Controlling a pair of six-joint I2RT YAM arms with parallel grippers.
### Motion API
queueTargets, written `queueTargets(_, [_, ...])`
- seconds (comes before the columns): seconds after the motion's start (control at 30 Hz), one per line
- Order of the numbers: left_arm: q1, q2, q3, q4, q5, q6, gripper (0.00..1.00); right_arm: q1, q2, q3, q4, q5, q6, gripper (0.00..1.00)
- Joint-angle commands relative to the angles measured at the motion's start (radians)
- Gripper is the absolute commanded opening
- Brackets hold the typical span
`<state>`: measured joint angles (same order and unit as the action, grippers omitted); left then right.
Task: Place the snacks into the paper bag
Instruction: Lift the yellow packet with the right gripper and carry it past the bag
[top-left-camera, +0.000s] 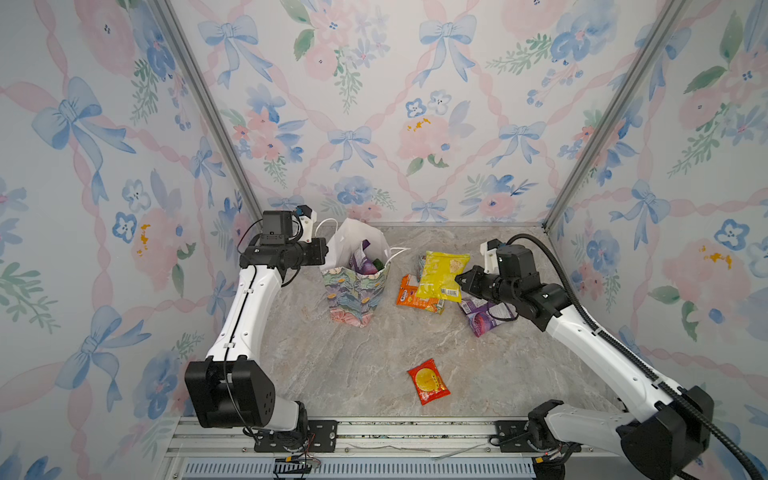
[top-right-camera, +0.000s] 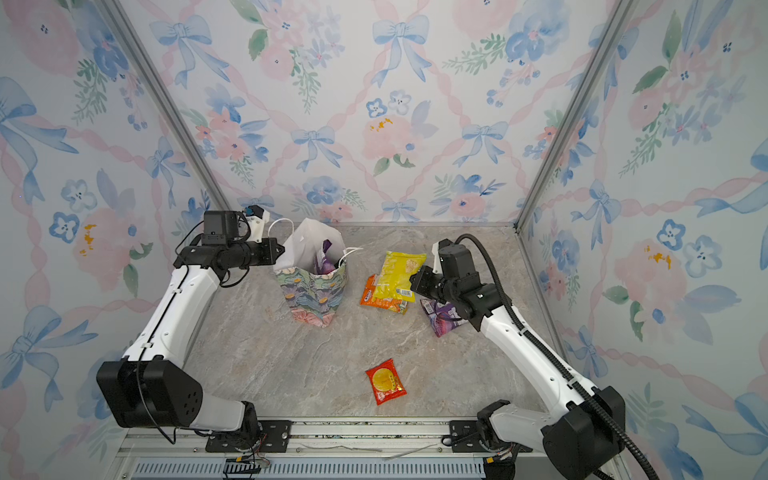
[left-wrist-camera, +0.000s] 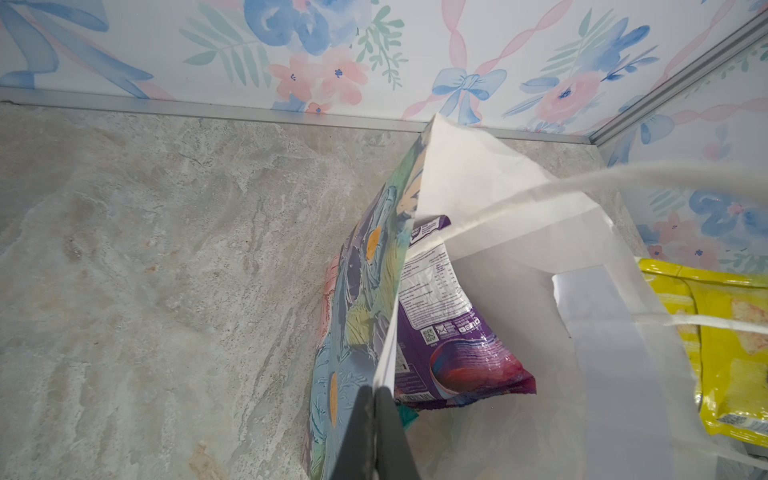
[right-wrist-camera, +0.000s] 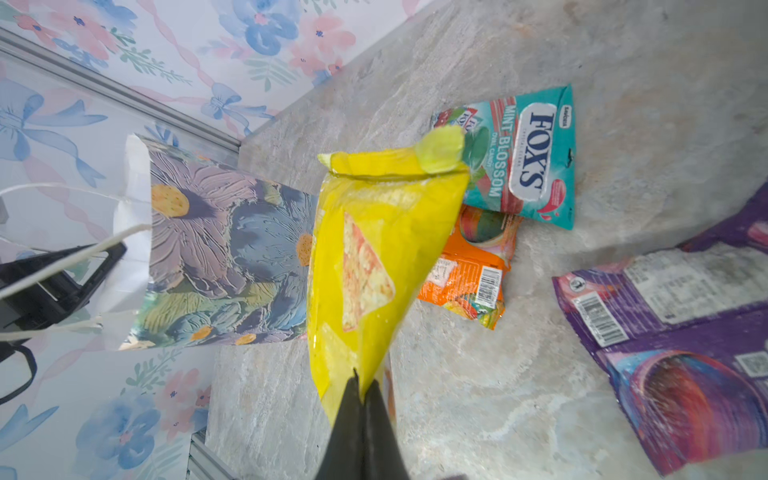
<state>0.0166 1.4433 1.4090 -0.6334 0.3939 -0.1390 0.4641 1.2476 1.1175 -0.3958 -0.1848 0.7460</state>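
We see a marbled grey surface (top-left-camera: 332, 365) ringed by flowered walls (top-left-camera: 374, 104), with two robot arms reaching in. A paper bag (top-left-camera: 355, 291) painted with flowers stands upright near the back edge, left of the middle, its mouth open; a purple packet (left-wrist-camera: 449, 332) sticks up inside it. The left pincer (left-wrist-camera: 376, 399) is clamped tight on the bag's rim, on the side facing the left edge. The right pincer (right-wrist-camera: 363, 386) is closed on one end of a yellow packet (right-wrist-camera: 374, 249), holding it to the right of the bag, above an orange packet (top-left-camera: 409, 297) that lies on the surface; we cannot tell whether those two touch. A teal packet (right-wrist-camera: 528, 158) lies against the orange one, on its back-edge side; a second purple packet (top-left-camera: 484, 318) lies flat near the right edge, partly under the right arm (top-left-camera: 582, 332); a small red packet (top-left-camera: 428, 380) lies alone toward the front edge, well apart from the others.
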Motion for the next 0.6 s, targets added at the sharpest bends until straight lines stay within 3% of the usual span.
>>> queueTargets(0.0, [0.007, 0.001, -0.016, -0.023, -0.001, 0.006, 0.0, 0.011, 0.06, 0.097, 0.038, 0.03, -0.053, 0.0])
queueTargets(0.3, [0.008, 0.002, -0.019, -0.022, 0.014, 0.004, 0.0, 0.001, 0.25, 0.424, -0.037, 0.061, -0.214, 0.0])
queueTargets(0.57, [0.008, -0.016, -0.028, -0.017, 0.018, 0.007, 0.0, -0.003, 0.402, 0.685, -0.095, 0.065, -0.279, 0.0])
